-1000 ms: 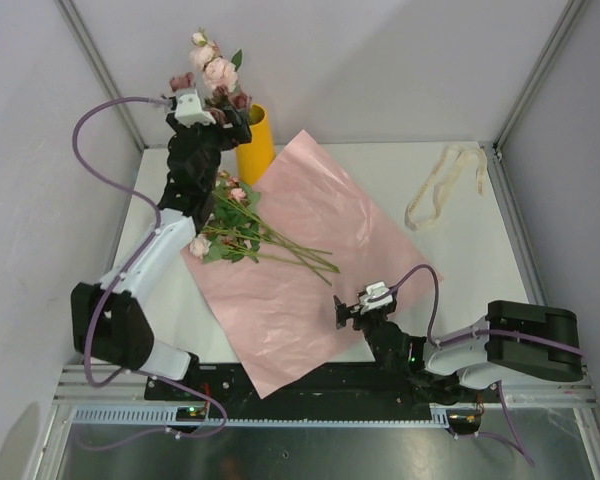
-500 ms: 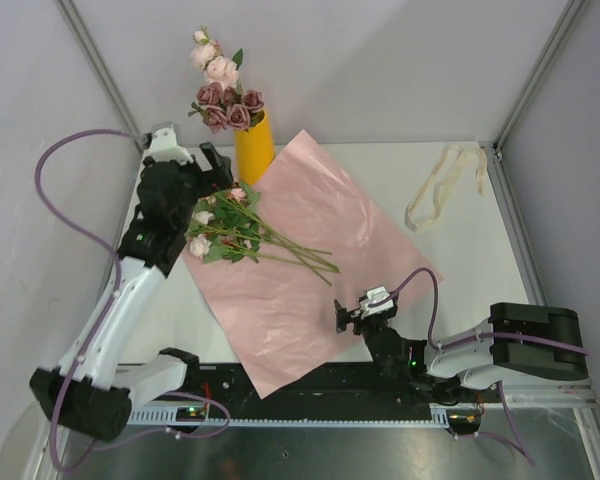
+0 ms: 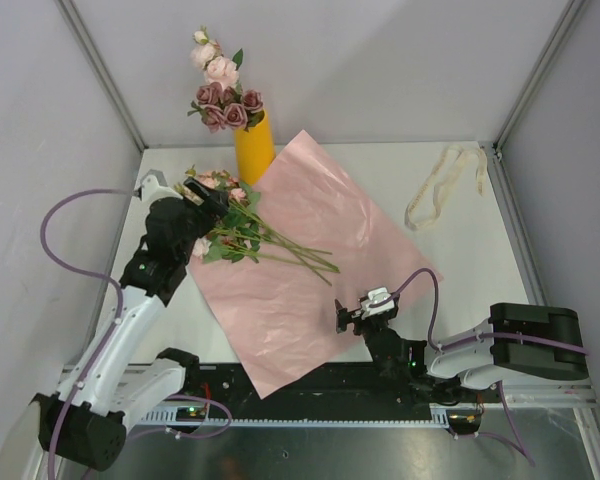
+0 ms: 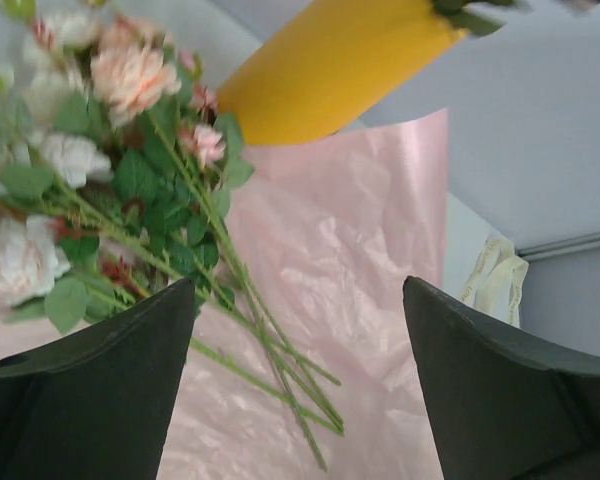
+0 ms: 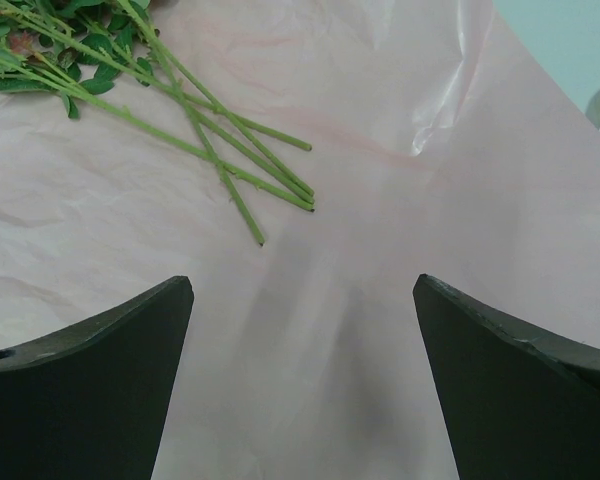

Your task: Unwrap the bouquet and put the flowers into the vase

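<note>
Left gripper (image 3: pixel 202 196): jaws spread wide, nothing held between them. It hovers over the bloom end of the loose flowers (image 3: pixel 248 236) at the far left of the counter (image 3: pixel 460 270). From above I cannot tell whether it touches the blooms. In the left wrist view, blooms and leaves lie beyond the fingers (image 4: pixel 90 400), not between them.

Right gripper (image 3: pixel 342 312): jaws fully apart, empty. It sits low over the near part of the pink paper sheet (image 3: pixel 310 290). The cut stem ends lie ahead of it, apart from it.

Vase (image 3: pixel 254 148): yellow-orange, upright at the far edge of the counter, left of centre. The far corner of the paper sheet lies just beside it on its right. It holds the standing roses (image 3: pixel 223 95): mauve heads clustered at the mouth, pale pink ones higher on longer stems.

Loose flowers: unwrapped and lying flat on the left part of the sheet. The peach, pink and cream heads point toward the foot of the vase. The green stems fan toward the middle of the sheet, where their cut ends rest on the paper.

Paper sheet: spread open and creased, lying diagonally, its near corner past the counter's near edge.

Cream ribbon (image 3: pixel 440 190): untied, lying loose at the far right of the counter, clear of the sheet.
</note>
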{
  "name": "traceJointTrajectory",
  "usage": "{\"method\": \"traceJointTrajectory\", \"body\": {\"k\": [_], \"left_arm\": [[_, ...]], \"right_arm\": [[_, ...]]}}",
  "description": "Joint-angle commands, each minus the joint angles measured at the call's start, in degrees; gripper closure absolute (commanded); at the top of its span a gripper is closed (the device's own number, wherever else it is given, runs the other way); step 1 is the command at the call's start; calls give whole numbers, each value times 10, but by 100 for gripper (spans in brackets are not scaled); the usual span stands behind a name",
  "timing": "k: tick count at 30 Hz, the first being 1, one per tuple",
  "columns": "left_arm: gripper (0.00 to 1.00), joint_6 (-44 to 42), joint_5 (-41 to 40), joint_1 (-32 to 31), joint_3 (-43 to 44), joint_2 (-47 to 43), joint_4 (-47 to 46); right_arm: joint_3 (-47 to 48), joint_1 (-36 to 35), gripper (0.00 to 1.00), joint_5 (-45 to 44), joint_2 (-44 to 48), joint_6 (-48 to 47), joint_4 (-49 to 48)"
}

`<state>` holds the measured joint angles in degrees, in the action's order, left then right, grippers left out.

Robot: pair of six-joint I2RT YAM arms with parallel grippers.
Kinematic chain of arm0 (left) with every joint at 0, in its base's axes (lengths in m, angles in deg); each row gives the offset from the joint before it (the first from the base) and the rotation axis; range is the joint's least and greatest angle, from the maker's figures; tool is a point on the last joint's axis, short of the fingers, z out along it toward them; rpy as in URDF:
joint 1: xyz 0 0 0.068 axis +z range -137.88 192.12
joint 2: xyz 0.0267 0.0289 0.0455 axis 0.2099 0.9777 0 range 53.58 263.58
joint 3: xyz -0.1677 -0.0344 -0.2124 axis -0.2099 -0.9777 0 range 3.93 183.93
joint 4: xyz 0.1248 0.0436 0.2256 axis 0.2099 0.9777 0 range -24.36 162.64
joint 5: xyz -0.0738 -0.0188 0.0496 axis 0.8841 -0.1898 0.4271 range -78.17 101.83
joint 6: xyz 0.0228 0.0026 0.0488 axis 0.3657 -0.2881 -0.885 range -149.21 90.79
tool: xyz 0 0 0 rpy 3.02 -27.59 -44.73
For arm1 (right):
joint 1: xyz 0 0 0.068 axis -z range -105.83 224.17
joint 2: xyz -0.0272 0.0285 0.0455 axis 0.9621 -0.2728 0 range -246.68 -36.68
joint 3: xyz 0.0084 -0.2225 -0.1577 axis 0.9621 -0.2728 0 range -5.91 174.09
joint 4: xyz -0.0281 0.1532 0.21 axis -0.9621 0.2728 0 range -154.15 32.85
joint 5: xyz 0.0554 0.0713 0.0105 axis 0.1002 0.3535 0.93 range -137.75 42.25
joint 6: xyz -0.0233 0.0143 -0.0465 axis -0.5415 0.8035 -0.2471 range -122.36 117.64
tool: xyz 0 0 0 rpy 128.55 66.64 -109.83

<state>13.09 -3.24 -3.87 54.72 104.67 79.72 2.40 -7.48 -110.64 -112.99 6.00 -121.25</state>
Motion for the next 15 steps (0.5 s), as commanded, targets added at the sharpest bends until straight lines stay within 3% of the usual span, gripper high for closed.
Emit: {"method": "traceJointTrajectory", "body": {"k": [1, 4, 10, 15], "left_arm": [[15, 164, -29, 1, -26, 25, 7], [28, 210, -21, 1, -37, 63, 8], [40, 329, -13, -10, -60, 148, 10], [44, 401, -35, -21, -73, 199, 11]], "right_arm": [[5, -4, 1, -32, 1, 6, -18], [5, -4, 1, -29, 3, 5, -23], [7, -3, 1, -26, -13, -2, -41], [8, -4, 1, -24, -44, -36, -92]]}}
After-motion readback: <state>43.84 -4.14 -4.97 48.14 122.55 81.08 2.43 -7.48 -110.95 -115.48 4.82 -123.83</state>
